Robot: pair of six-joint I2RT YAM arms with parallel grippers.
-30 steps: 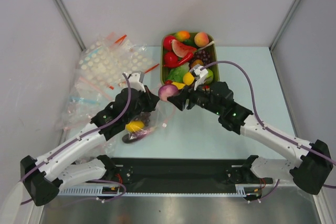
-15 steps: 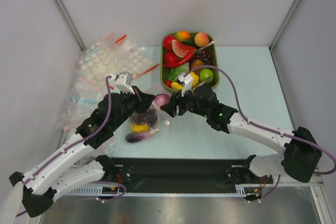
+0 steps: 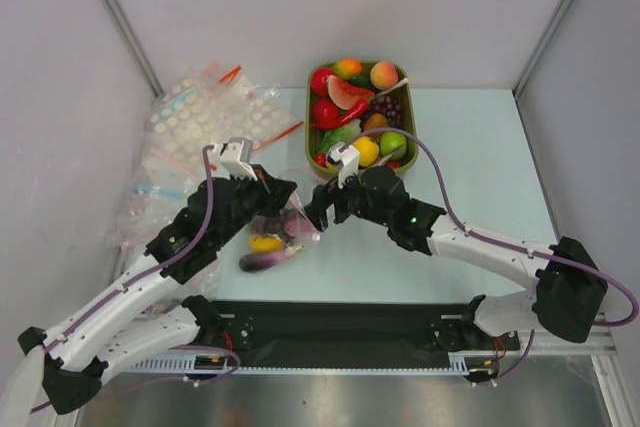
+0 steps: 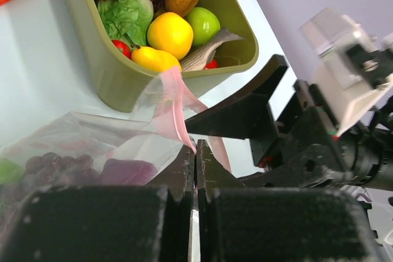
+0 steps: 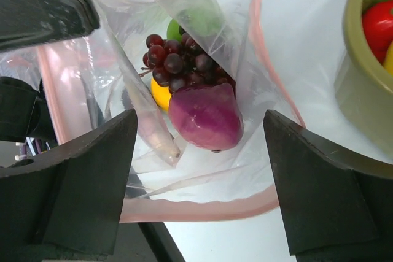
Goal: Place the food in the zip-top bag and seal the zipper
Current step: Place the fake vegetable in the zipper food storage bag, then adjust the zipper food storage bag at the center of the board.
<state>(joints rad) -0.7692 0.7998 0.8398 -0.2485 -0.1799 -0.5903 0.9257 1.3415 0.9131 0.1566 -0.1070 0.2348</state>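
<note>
The clear zip-top bag (image 3: 272,239) lies in front of the olive-green tub (image 3: 420,152). My left gripper (image 4: 195,149) is shut on its mouth and holds the pink zipper (image 5: 202,208) up. My right gripper (image 5: 199,118) hangs open right above the bag's open mouth, its jaws wide apart and touching nothing. Inside the bag lie a purple onion (image 5: 206,116), dark grapes (image 5: 178,59), a yellow lemon (image 5: 159,95) and a green piece (image 5: 196,21). More food (image 3: 360,97) fills the tub, including a yellow fruit (image 4: 170,34) and a green apple (image 4: 204,24).
A heap of clear bags with white dots (image 3: 205,117) covers the back left, with a blue-strip bag (image 3: 150,190) beside it. The two grippers (image 3: 300,209) nearly meet over the bag. Grey walls close in the table on the left, back and right.
My right gripper carried the purple onion left to the bag's mouth and opened; the onion now lies inside the bag. My left gripper kept its hold on the bag's mouth.
</note>
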